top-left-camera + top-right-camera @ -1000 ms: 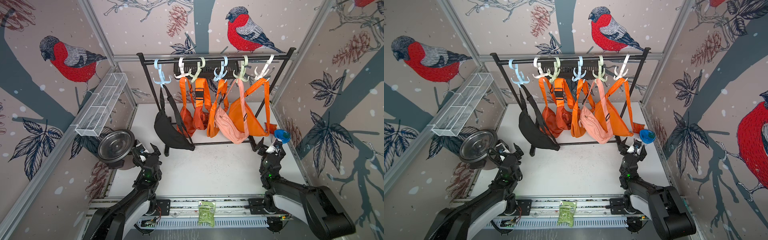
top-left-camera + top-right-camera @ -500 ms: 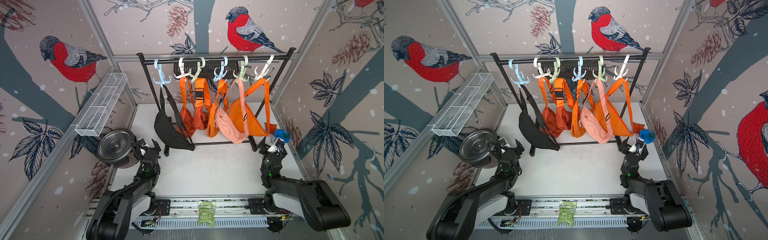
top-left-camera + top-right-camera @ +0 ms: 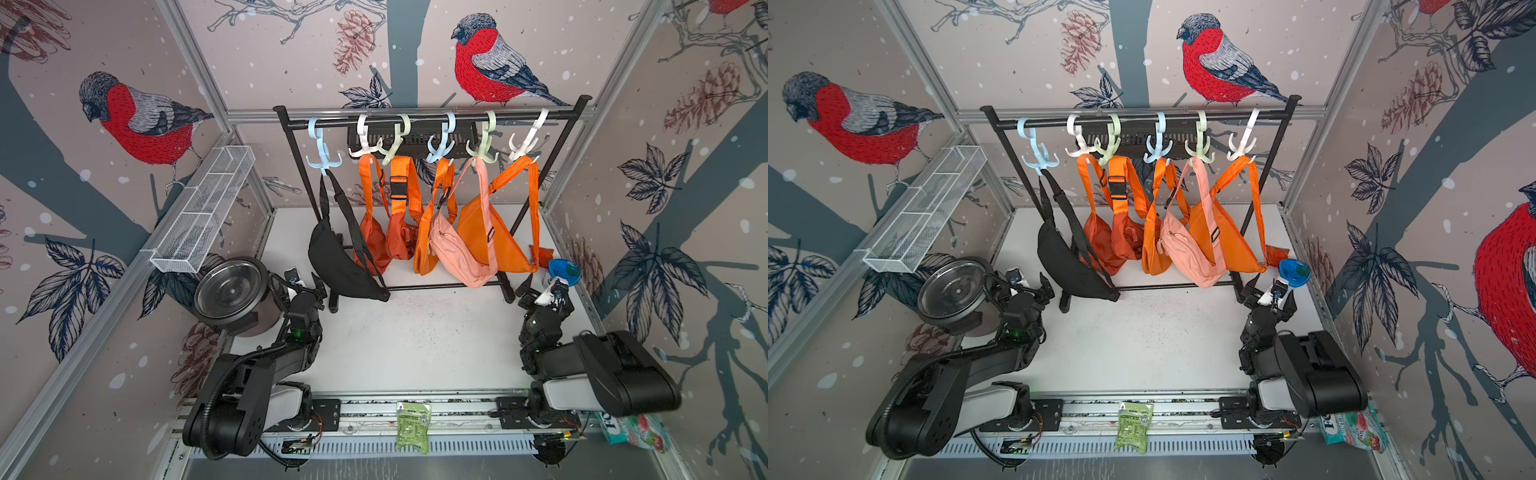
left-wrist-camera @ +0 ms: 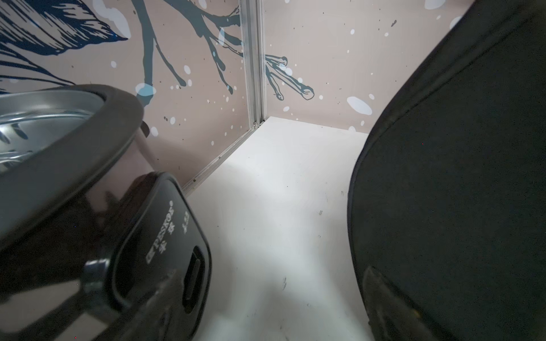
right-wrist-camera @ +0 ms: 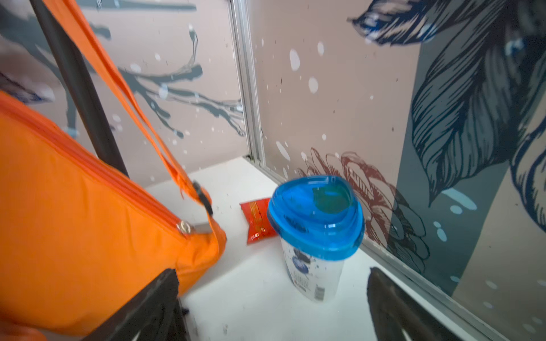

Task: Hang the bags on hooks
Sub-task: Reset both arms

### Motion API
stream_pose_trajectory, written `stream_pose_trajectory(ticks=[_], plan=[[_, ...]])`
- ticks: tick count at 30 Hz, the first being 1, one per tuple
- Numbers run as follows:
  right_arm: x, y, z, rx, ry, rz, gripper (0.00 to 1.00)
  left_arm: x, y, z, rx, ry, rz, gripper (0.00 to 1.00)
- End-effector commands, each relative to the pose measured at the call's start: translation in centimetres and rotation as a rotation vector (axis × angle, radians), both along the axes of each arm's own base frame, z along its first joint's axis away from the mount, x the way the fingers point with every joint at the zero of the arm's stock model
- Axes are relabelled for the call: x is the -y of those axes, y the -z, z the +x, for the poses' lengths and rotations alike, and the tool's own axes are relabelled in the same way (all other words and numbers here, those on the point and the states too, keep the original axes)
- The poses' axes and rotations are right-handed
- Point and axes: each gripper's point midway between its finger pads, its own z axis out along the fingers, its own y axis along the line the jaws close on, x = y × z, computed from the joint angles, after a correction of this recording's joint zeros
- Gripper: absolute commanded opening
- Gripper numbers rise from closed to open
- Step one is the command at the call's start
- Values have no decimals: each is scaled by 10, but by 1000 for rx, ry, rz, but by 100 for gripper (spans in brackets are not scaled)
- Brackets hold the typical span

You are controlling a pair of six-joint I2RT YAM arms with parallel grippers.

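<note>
Six hooks [image 3: 482, 145] line the rack [image 3: 415, 119] at twelve o'clock on the surface [image 3: 415, 332], with bags hanging below them. I see the black bag [image 3: 336, 262] hung by its strap from the pale blue hook [image 3: 322, 157] at the rack's nine o'clock end. A cooker [image 3: 232, 291] sits at nine o'clock on the surface. My left claw [image 3: 300, 286] hovers between the cooker and the black bag, released and gripping nothing. At three o'clock my right claw [image 3: 546, 295] is spread wide and empty, with a blue-lidded cup [image 5: 316, 218] just beyond it and a red packet [image 5: 257, 218] behind.
</note>
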Motion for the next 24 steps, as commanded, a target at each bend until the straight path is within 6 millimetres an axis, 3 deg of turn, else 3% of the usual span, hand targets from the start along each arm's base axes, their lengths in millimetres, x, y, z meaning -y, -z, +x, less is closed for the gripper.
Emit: stream_pose_trajectory(ticks=[1, 6, 11, 15, 20, 24], plan=[[-10, -40, -11, 166, -26, -56, 99, 8, -22, 10, 113, 69, 10, 94], [-30, -29, 11, 74, -115, -101, 99, 20, -8, 21, 84, 137, 39, 94], [-35, -23, 13, 65, -170, -100, 99, 28, -1, 27, 57, 188, 54, 94], [-32, -19, 30, 45, -158, -101, 99, 30, 0, 30, 45, 193, 54, 94], [-21, 0, 56, -73, -149, -28, 99, 31, 4, 39, 14, 216, 44, 95], [-16, 3, 59, -89, -146, -4, 99, 30, 11, 51, -29, 259, 7, 96]])
